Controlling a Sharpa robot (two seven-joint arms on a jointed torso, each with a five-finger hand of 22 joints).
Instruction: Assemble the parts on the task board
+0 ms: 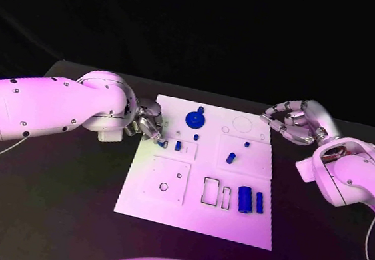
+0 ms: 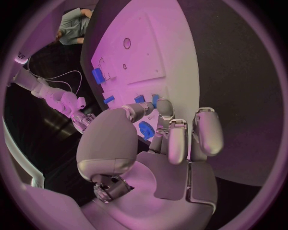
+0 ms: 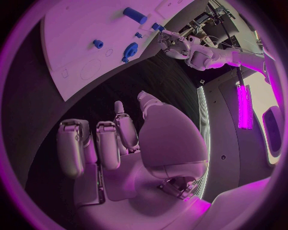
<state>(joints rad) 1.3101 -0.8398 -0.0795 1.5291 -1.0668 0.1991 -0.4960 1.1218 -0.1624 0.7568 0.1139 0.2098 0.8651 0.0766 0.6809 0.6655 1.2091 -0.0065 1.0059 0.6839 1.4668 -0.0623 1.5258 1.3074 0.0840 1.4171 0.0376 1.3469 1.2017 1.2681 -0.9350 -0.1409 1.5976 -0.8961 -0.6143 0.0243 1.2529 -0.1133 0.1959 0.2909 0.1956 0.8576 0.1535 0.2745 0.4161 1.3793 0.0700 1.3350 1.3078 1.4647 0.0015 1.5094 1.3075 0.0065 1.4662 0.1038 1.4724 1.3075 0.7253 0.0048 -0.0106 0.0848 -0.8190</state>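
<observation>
My left hand (image 1: 148, 123): pinched a small blue part (image 1: 162, 143) at the task board (image 1: 196, 206) edge.
My right hand (image 1: 294, 121): fingers curled, held nothing.
Nearby: blue gear (image 1: 195, 118).

The head view looks steeply down on the whole board (image 1: 202, 173), while each wrist view peers close past its own hand across that same board (image 2: 144, 52) (image 3: 90, 28) from opposite sides.
</observation>
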